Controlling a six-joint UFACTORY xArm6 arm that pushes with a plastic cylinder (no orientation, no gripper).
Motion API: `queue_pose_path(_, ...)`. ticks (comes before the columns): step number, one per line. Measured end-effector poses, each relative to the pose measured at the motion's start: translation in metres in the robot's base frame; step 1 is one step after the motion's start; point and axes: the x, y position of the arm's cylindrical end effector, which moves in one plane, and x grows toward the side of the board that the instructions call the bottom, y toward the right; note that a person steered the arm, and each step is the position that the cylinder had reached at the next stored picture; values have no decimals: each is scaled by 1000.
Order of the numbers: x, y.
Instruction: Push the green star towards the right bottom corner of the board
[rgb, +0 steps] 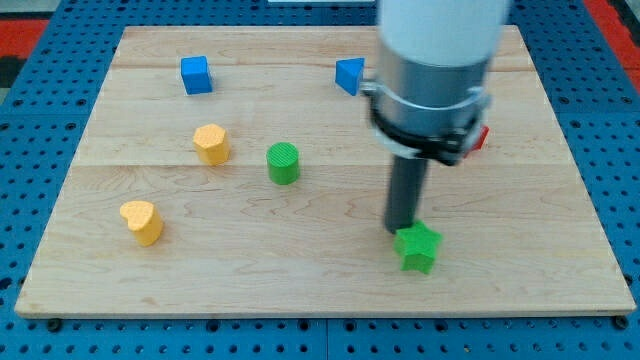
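The green star (419, 248) lies on the wooden board (300, 270), right of centre and near the view's bottom. My tip (401, 229) stands just at the star's upper left edge, touching or nearly touching it. The rod hangs from a large white and grey arm body that fills the view's top right. The board's right bottom corner (622, 308) lies well to the right of the star.
A green cylinder (283, 162) stands at the centre left. A yellow hexagonal block (211, 143) and a yellow heart (142, 221) lie at the left. A blue cube (196, 74) and a blue triangular block (349, 75) lie near the top. A red block (480, 138) shows partly behind the arm.
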Motion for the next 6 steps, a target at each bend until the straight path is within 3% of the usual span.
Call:
queue_pose_path(1, 1, -16)
queue_pose_path(2, 2, -87)
queue_pose_path(3, 34, -98)
queue_pose_path(6, 41, 87)
